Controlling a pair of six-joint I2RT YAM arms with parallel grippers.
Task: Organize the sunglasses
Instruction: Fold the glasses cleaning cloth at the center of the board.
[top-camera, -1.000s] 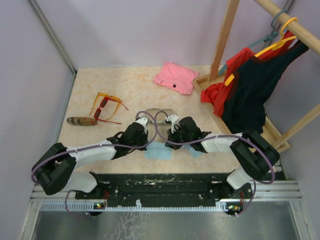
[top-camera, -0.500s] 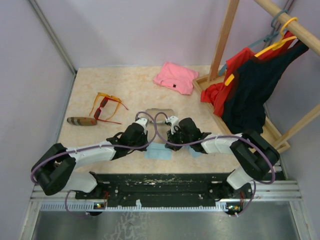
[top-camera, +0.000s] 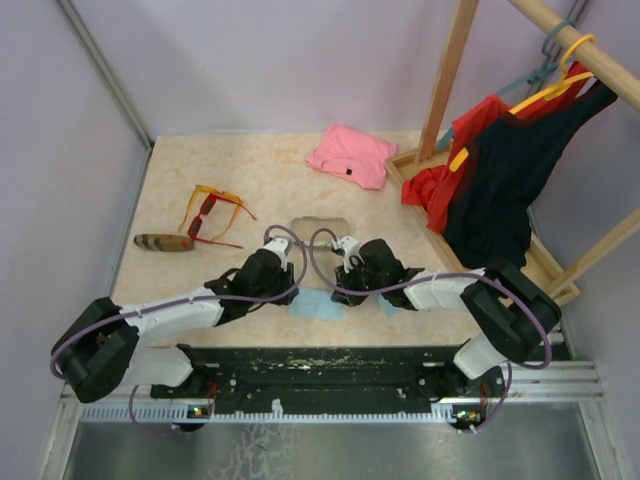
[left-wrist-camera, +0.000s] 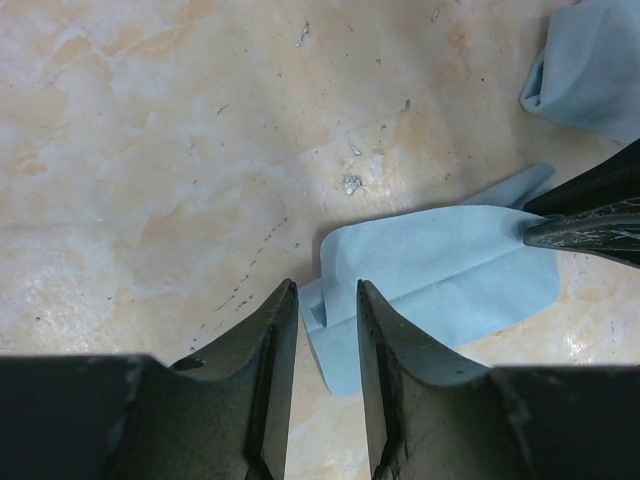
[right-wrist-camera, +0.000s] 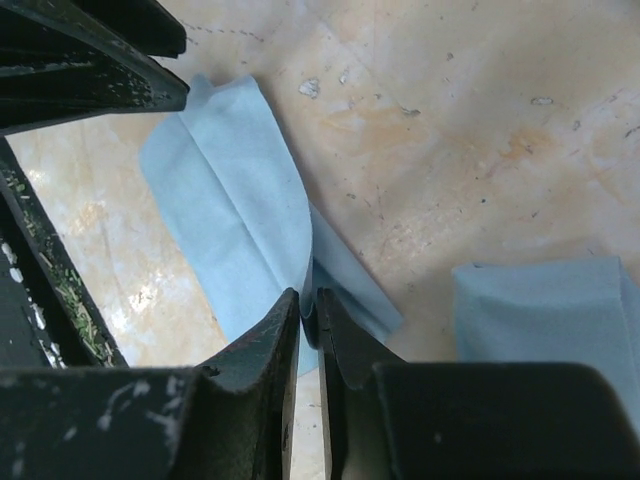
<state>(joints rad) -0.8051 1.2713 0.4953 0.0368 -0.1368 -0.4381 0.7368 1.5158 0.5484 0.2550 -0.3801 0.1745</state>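
Note:
The sunglasses lie at the table's left: an orange-amber pair and, just nearer, a red pair with dark lenses. Both grippers work far from them, at a light blue cloth near the front edge. My left gripper is open over the cloth's left edge, which lies loose on the table between its fingers. My right gripper is nearly closed, with a raised fold of that cloth caught between its tips.
A brown case lies left of the glasses and a grey case just beyond the wrists. A second folded blue cloth sits to the right. A pink garment lies at the back; a clothes rack stands at the right.
The left arm has shifted, its elbow lower and further left. Both wrists have drawn slightly nearer, so more of the grey case shows. The sunglasses have not moved.

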